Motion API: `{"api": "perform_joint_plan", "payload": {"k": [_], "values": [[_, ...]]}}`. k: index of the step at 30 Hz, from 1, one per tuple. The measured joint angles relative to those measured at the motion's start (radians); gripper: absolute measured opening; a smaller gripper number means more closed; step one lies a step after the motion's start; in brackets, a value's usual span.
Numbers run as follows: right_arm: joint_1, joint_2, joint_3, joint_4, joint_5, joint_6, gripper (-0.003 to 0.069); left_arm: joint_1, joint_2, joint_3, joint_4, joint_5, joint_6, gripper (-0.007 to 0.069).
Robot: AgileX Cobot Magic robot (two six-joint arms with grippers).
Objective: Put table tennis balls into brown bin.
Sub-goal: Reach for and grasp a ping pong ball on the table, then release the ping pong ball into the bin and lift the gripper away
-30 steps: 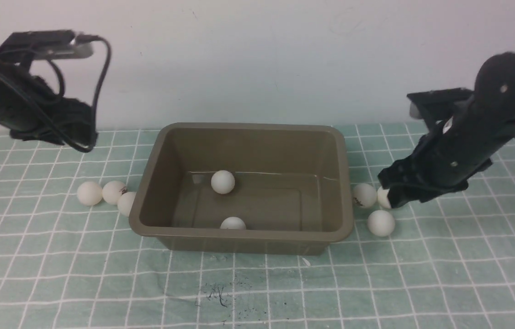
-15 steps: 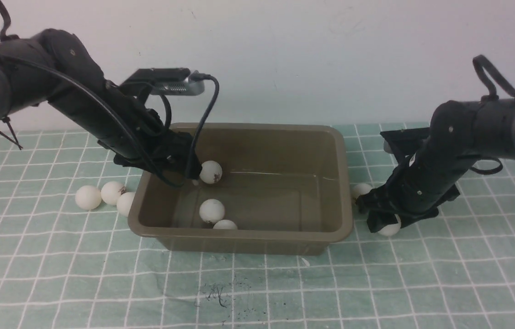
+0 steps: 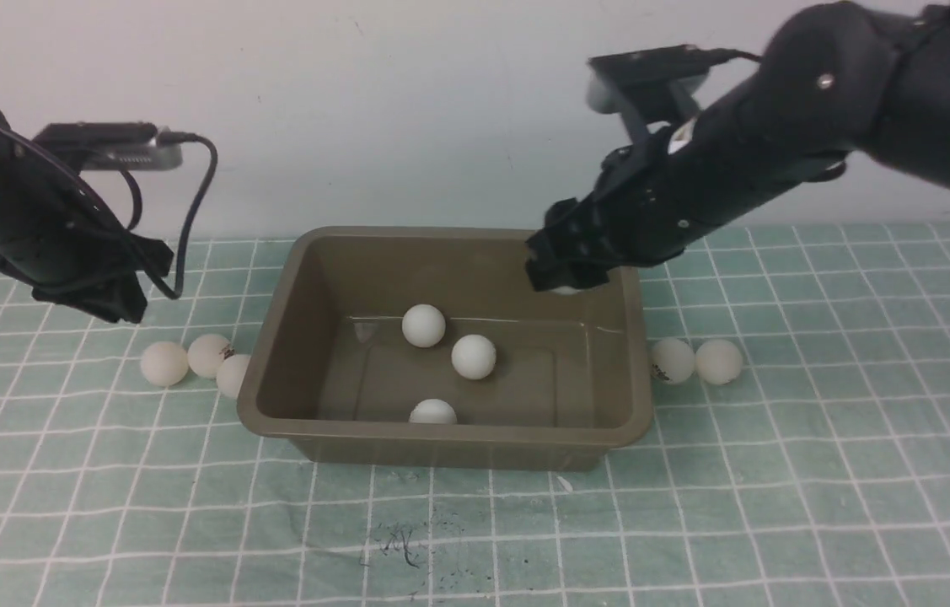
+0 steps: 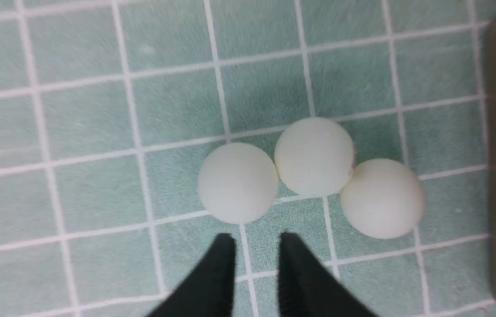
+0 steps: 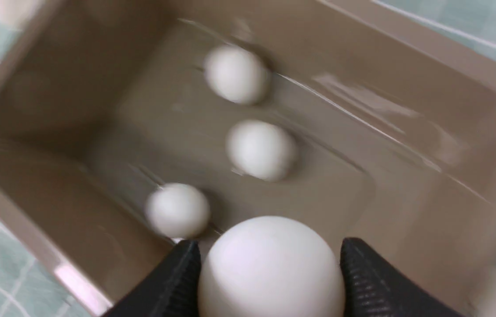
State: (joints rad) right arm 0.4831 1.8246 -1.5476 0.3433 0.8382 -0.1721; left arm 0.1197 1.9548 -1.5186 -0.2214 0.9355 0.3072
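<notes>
The brown bin point(image 3: 299, 253) sits mid-table with three table tennis balls point(image 3: 424, 325) point(image 3: 474, 356) point(image 3: 432, 412) in it. Three more balls point(image 3: 164, 363) lie in a row against its left wall, and two point(image 3: 673, 360) lie on its right. My right gripper point(image 3: 563, 282) hangs over the bin's far right part, shut on a ball point(image 5: 270, 268); the bin floor point(image 5: 362, 185) shows below it. My left gripper point(image 4: 256, 241) hovers just short of the left row point(image 4: 237, 182). Its fingertips stand a narrow gap apart with nothing between them.
A green cloth with a white grid point(image 3: 820, 489) covers the table. A white wall stands close behind the bin. A dark scribble point(image 3: 399, 539) marks the cloth in front of the bin. The left wrist's cable point(image 3: 188, 211) loops beside the arm.
My left arm drew back from the bin to above the left row, and the bin now holds three balls. My right gripper lifted one ball from the right group and carried it over the bin.
</notes>
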Motion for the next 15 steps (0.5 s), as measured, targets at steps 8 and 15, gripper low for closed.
{"api": "perform_joint_plan", "payload": {"k": [8,15], "values": [[-0.043,0.017,-0.093,-0.212,0.134,0.134,0.0593,-0.009,0.119,0.0,-0.007,-0.003,-0.001,0.0602],[-0.213,-0.01,-0.102,-0.302,0.258,0.186,0.0412,-0.009,0.137,0.0,-0.003,-0.006,-0.015,0.0239]]}}
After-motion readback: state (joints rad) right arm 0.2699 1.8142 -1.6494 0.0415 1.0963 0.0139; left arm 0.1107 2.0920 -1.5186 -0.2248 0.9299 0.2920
